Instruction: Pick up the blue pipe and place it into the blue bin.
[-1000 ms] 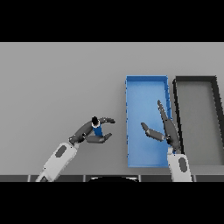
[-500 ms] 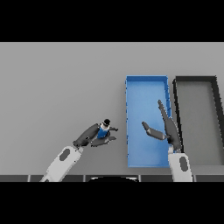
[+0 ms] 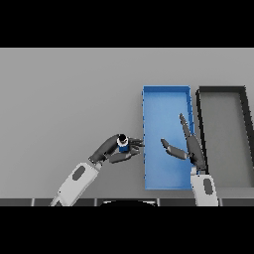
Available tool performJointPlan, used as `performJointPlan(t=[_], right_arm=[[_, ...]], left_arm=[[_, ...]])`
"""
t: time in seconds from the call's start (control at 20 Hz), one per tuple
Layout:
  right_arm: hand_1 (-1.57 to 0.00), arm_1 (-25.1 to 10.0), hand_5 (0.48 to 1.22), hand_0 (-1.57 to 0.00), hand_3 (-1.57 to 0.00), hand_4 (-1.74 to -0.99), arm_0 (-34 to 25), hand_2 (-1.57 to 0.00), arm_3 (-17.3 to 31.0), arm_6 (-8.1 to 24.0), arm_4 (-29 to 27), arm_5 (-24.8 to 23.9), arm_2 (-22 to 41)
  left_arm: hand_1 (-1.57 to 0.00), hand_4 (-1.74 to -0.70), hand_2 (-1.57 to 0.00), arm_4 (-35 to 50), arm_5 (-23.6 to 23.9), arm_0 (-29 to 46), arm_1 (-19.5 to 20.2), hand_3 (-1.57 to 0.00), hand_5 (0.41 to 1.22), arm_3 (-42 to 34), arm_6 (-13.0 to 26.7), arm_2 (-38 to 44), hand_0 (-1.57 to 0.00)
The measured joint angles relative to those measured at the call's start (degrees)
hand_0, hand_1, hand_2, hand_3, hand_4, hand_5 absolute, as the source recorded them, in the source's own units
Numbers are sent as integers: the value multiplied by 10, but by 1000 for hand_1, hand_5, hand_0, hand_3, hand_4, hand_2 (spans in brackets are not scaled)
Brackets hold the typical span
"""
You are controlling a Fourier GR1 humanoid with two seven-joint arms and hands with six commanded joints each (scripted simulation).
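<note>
The blue pipe (image 3: 123,144) is a short blue tube with a dark ring end facing up. My left hand (image 3: 111,150) has its fingers and thumb curled round it and holds it just left of the blue bin (image 3: 165,99). The blue bin is a long open tray right of the table's middle. My right hand (image 3: 191,146) is over the blue bin with straight fingers and thumb spread, holding nothing.
A black bin (image 3: 223,94) of the same shape stands right beside the blue bin on its right side. The grey table (image 3: 64,99) stretches to the left and back.
My left hand has carried the blue pipe to the right, up close to the blue bin's left wall. My right hand has hardly moved.
</note>
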Motion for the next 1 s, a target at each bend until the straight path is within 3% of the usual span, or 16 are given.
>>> performJointPlan(t=[0.35, 0.55, 0.65, 0.8, 1.0], right_arm=[[1, -1, 578, 1, 1, -1124, 2, 1, -7, -1, 6, -2, 4], [1, 55, 578, 1, 1, -1123, 108, 1, -69, -18, 59, -76, 28], [1, 89, 578, 1, 1, -1157, 176, 1, -105, -26, 91, -125, 41], [-11, 120, 572, 1, 1, -1194, 212, -3, -128, -9, 117, -158, 55], [-14, 112, 592, 1, 1, -1175, 218, -25, -184, -84, 38, -118, 49]], left_arm=[[-1568, -1473, -1569, -1, -25, -16, -6, -1568, 1220, -39, 54, 1, -1568], [-1570, -1474, -1570, -8, -39, -12, -7, -1570, 1220, -30, 53, 7, -1570], [-1570, -1474, -1570, -9, -41, -11, -13, -1570, 1220, -32, 48, 9, -1570], [-1571, -1474, -1571, -11, -50, -5, -8, -1571, 1221, -42, 46, 15, -1571], [-1571, -1475, -1571, -22, -56, -11, -13, -1571, 1221, -35, 57, 23, -1571]])
